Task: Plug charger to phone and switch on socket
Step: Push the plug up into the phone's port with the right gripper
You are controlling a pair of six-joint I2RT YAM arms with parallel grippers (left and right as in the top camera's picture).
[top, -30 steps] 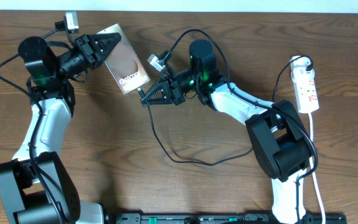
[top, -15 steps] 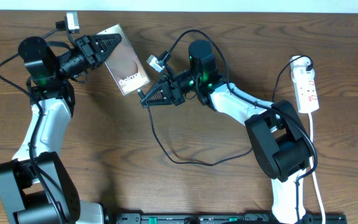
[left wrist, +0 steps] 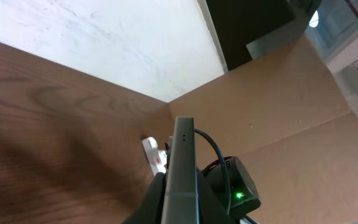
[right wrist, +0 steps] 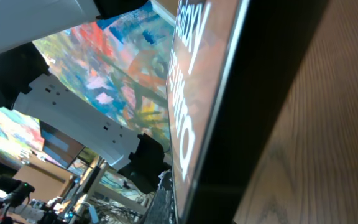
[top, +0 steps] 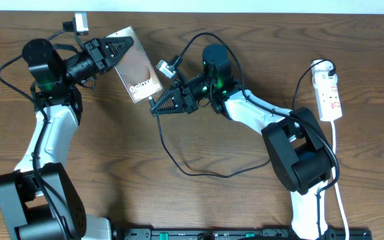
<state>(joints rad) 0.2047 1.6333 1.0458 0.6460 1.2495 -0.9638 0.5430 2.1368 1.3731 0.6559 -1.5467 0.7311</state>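
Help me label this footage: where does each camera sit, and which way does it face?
Overhead: above the table, looking straight down on left gripper, right gripper, phone, charger, socket.
Left wrist: looks along the edge-on phone toward the socket; own fingers at bottom.
Right wrist: close against the phone's lettered face; own jaws unseen.
Shared: all three show the phone.
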